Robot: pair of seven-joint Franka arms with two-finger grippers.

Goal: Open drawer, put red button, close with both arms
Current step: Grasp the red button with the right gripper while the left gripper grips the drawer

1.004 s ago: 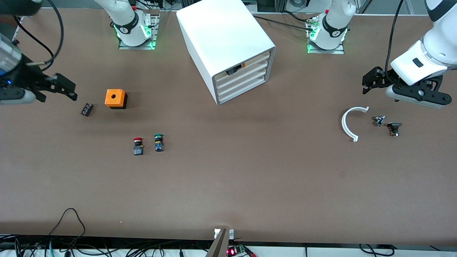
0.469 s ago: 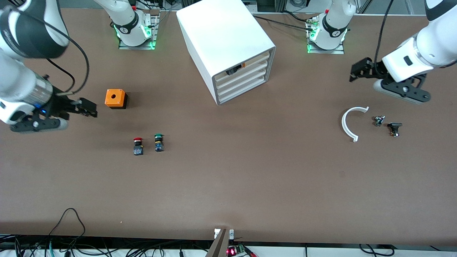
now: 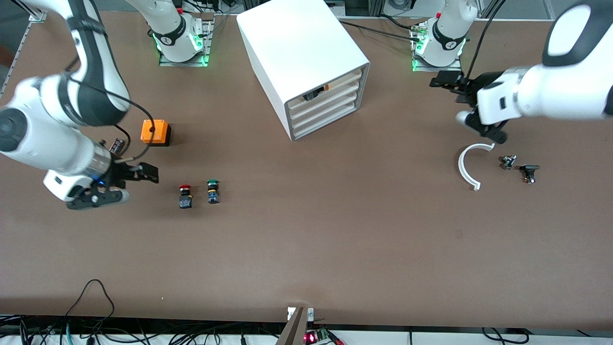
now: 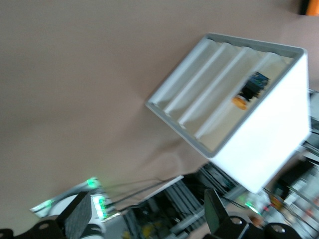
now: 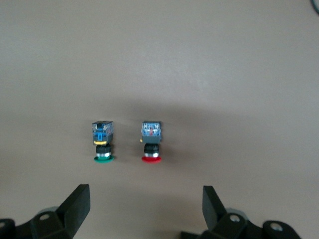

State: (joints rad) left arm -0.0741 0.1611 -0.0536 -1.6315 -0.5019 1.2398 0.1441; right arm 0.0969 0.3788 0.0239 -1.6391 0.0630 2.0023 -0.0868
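Observation:
The red button (image 3: pixel 185 196) lies on its side on the table next to the green-capped one (image 3: pixel 213 191). My right gripper (image 3: pixel 152 173) is open and empty, well above the table near the red button, toward the right arm's end. In the right wrist view the red button (image 5: pixel 151 141) and the green one (image 5: pixel 102 141) lie ahead of the open gripper (image 5: pixel 144 196). The drawer (image 3: pixel 330 98) sits pushed in, second from the top of the white cabinet (image 3: pixel 301 52). My left gripper (image 3: pixel 441 81) is open and empty, up in the air near the left arm's base. Its wrist view shows the drawer (image 4: pixel 221 89).
An orange box (image 3: pixel 154 132) and a small dark part (image 3: pixel 116 145) lie by the right arm. A white curved piece (image 3: pixel 469 165) and two small dark parts (image 3: pixel 508 162) (image 3: pixel 529 172) lie at the left arm's end. The top drawer holds a black-and-orange item (image 3: pixel 313 94).
My right gripper has come down toward the front camera, past the orange box, to well above the table near the red button. My left gripper has swung toward the cabinet and turned.

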